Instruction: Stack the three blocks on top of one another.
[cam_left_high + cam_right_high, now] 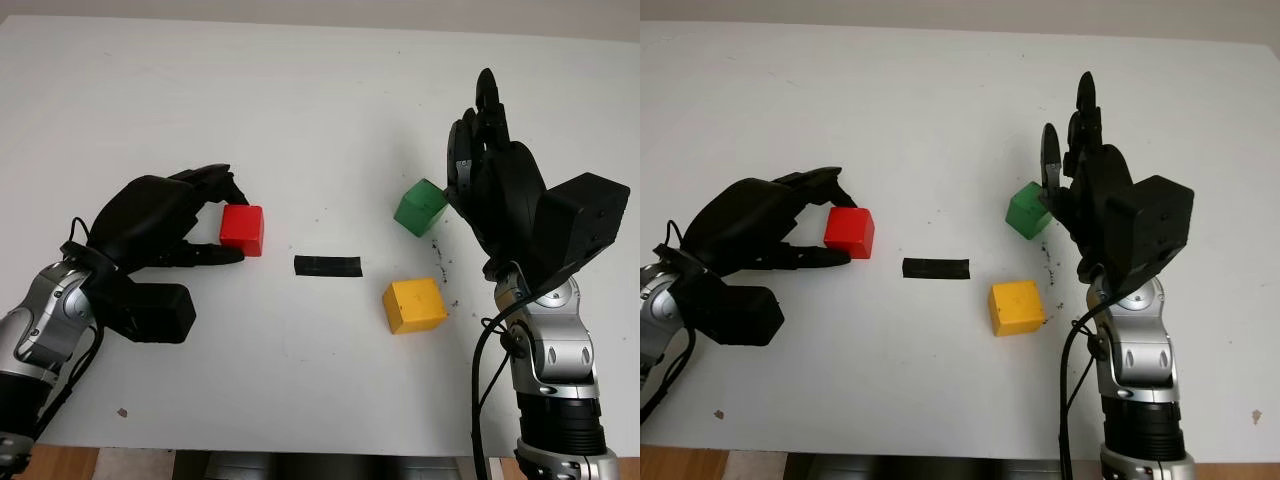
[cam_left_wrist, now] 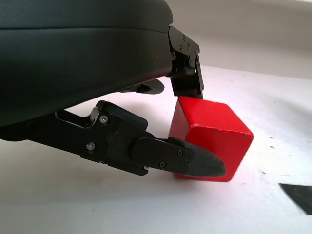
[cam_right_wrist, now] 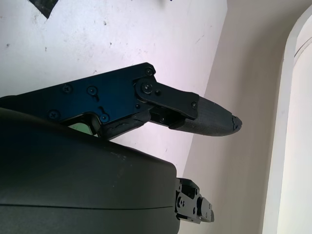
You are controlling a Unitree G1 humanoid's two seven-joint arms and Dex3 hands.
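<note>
Left hand closing on the red block, with nothing stacked yet.

The left hand (image 1: 175,225) pinches the small red cube-shaped block (image 1: 242,229) on the white table (image 1: 300,100), a finger on each side. The right hand (image 1: 490,165) is open and raised beside the tilted green cube block (image 1: 419,207). The yellow cube block (image 1: 414,305) sits near, apart from it. A shallow fingertip hold could let the red block twist or slip when lifted, and the right hand might nudge the green one.
</note>
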